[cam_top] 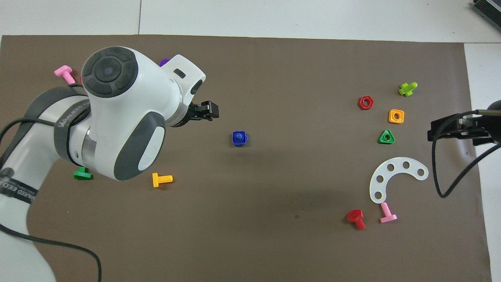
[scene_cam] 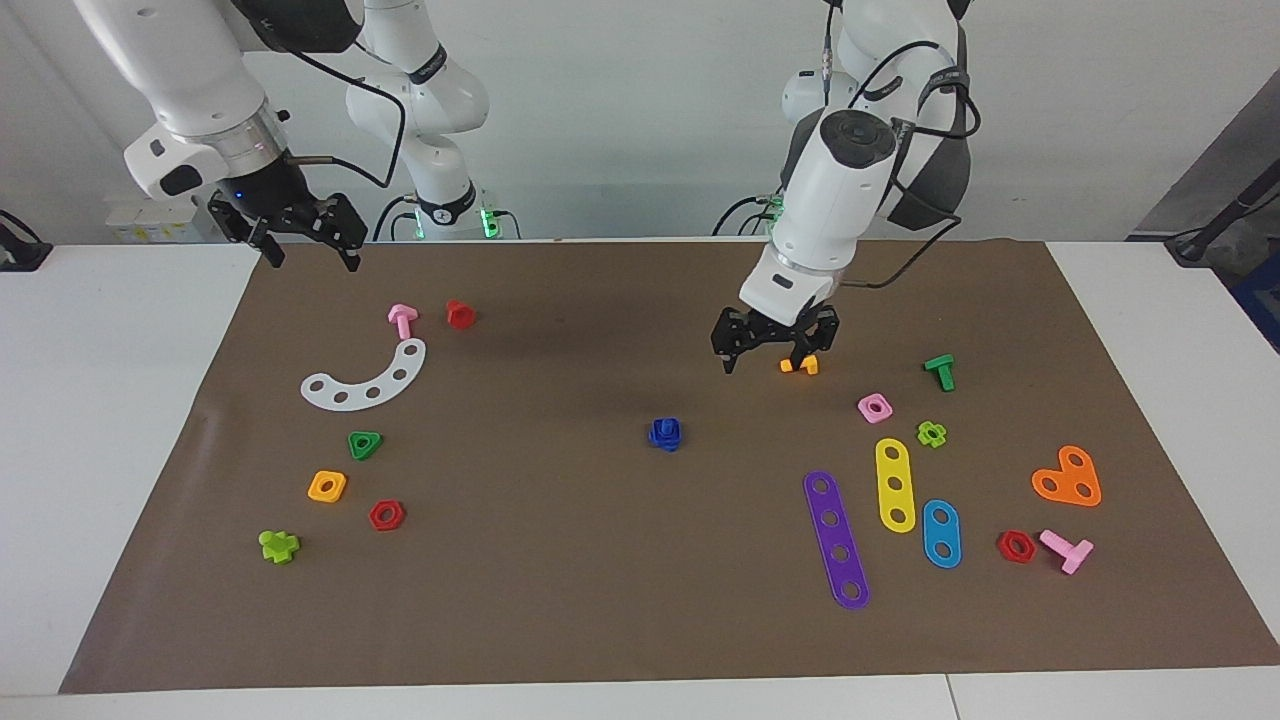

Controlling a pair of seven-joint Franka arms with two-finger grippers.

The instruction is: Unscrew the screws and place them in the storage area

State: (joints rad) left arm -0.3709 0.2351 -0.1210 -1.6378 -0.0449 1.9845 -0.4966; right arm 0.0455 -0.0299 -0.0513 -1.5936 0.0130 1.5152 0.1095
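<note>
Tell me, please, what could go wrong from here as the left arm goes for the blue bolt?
The left claw hangs well above the mat and might knock the blue bolt when coming down. The blue bolt looks seated in a blue nut, so both may lift together. The right claw waits over the mat's edge.

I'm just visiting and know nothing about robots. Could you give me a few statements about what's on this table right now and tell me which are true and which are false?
1. The left gripper holds the dark-blue bolt. False: the bolt lies alone on the brown mat, and the gripper is open.
2. An orange bolt lies on its side. True.
3. The white curved strip has five holes. True.
4. The right gripper rests on the red hex nut. False: it hangs open over the mat's edge at the right arm's end.
5. The purple strip lies beside the yellow strip. True.
</note>
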